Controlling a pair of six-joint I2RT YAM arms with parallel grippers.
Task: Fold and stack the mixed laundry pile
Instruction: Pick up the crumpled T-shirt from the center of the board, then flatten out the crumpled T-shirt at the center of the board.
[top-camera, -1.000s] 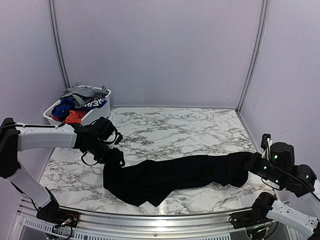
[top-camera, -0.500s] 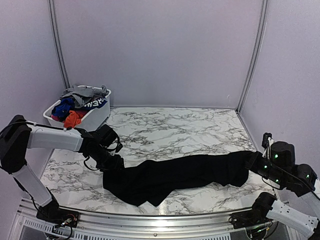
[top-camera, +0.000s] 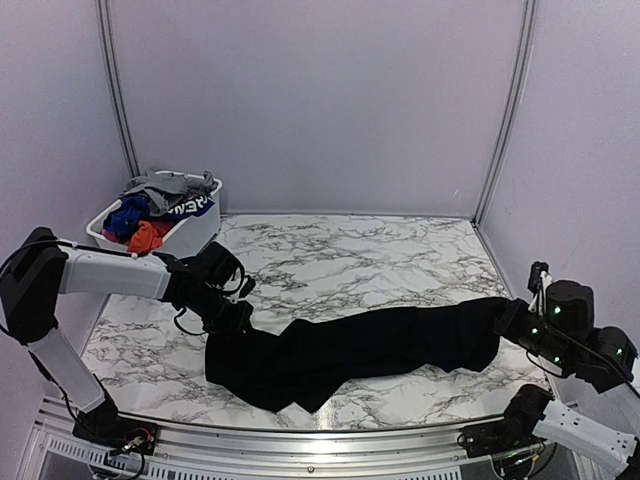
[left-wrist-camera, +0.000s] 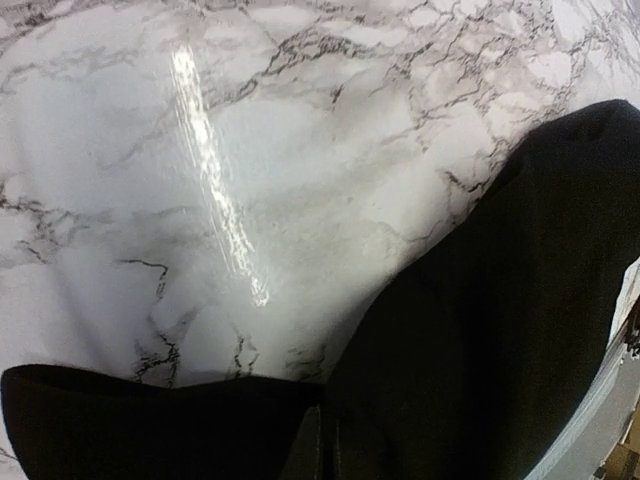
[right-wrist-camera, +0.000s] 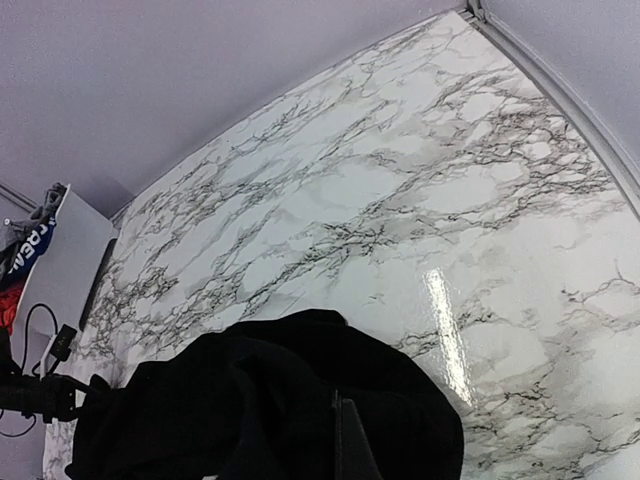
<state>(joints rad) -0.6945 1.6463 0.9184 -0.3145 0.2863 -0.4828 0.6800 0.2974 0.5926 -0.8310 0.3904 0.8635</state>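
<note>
A large black garment (top-camera: 360, 345) lies stretched across the front of the marble table, from left to right. My left gripper (top-camera: 232, 322) is down at its left end, and in the left wrist view the left gripper (left-wrist-camera: 325, 445) is shut with the black garment (left-wrist-camera: 500, 320) bunched round its fingertips. My right gripper (top-camera: 510, 322) is shut on the garment's right end. In the right wrist view the black garment (right-wrist-camera: 250, 400) heaps over the right gripper (right-wrist-camera: 335, 440). The rest of the mixed laundry pile (top-camera: 160, 205), grey, blue and orange-red pieces, sits in the basket.
A white plastic basket (top-camera: 200, 228) stands at the back left corner of the table; the same basket (right-wrist-camera: 70, 250) shows at the left edge of the right wrist view. Purple walls close in the back and sides. A metal rail (top-camera: 300, 440) runs along the near edge.
My left gripper has come down onto the garment's left end and shut there. My right gripper has barely moved, still holding the garment's right end.
</note>
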